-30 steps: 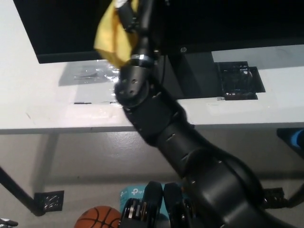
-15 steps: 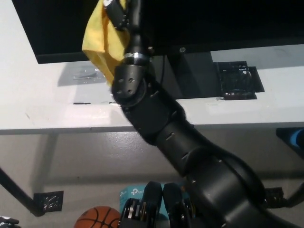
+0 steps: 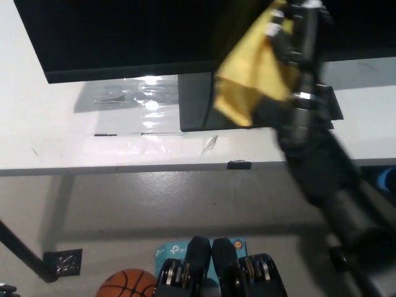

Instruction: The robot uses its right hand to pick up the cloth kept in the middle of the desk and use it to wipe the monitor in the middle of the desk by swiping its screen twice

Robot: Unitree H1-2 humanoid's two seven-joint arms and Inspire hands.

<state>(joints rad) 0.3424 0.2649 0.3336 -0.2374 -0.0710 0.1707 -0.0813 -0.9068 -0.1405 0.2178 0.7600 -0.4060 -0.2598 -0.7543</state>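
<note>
A yellow cloth (image 3: 250, 80) hangs from my black right hand (image 3: 296, 34), which is shut on it and held against the lower right part of the black monitor screen (image 3: 124, 37). The picture is blurred around the arm. My right forearm (image 3: 315, 161) rises from the bottom right. The monitor's dark stand base (image 3: 197, 102) shows on the white desk (image 3: 74, 142) below the screen. My black left hand is almost out of view.
A black perforated plate (image 3: 334, 105) lies on the desk behind my forearm. Under the desk are a black desk leg (image 3: 25, 253), an orange basketball (image 3: 127, 283) and a teal box (image 3: 166, 252) on the floor.
My right arm has swept the yellow cloth across the screen from the left-middle to the right, uncovering the monitor stand base.
</note>
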